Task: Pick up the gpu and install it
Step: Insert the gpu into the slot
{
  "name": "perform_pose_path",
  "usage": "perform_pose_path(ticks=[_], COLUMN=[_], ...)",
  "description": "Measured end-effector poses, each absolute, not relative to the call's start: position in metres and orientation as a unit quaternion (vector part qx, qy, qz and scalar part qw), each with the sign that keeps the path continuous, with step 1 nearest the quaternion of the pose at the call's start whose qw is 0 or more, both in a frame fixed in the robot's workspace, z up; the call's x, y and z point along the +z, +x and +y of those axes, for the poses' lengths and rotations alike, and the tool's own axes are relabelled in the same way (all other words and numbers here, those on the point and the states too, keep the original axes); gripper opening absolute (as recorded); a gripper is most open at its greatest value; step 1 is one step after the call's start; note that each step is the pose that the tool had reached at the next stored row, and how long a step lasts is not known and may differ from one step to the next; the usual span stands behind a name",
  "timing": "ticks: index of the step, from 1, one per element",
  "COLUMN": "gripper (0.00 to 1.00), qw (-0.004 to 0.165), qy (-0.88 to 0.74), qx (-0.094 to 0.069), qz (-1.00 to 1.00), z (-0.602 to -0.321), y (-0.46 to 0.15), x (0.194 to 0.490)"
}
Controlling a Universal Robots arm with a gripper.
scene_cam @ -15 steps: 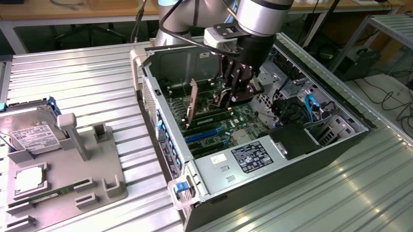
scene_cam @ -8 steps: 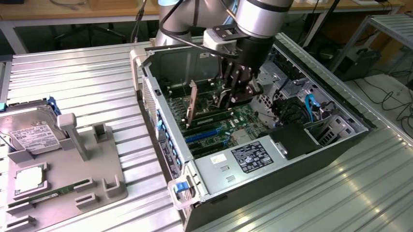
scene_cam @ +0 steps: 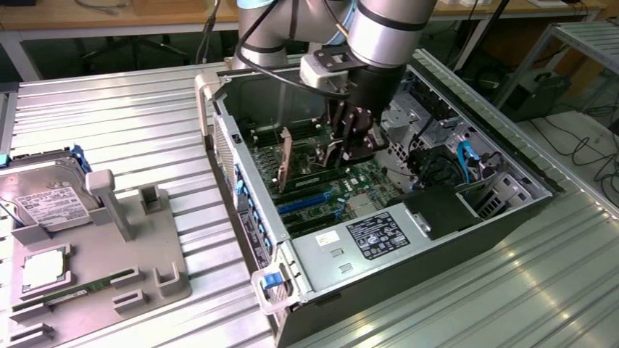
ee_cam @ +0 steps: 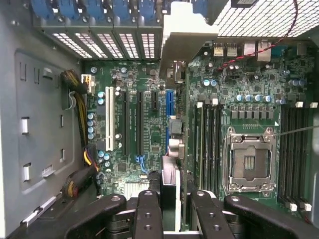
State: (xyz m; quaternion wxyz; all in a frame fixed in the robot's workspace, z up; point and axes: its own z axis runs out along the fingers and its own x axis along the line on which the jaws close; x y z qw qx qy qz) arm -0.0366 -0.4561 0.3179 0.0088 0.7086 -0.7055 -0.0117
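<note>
Probably a robotics lab or workshop: a robot arm [scene_cam: 387, 29] reaches into an open computer case [scene_cam: 387, 312] on a ribbed metal counter [scene_cam: 126, 123], with a grey parts holder [scene_cam: 126, 254] alongside. Wooden benches [scene_cam: 58, 18] and loose floor cables [scene_cam: 585, 148] sit behind.

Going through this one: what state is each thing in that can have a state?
gpu: on edge, gripped, over the motherboard.
end effector: shut on the gpu.
case: on its side, open.
CPU socket: empty.
hard drive: resting on the fixture.
</note>
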Motion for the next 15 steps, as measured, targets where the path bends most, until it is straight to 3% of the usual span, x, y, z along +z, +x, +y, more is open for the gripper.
perform_pose_path(ticks=[15], gripper=[0.28], qw=[0.009], qy=[0.709], qx=[-0.012], qz=[-0.705], z=[-0.456], y=[-0.051], x=[0.307])
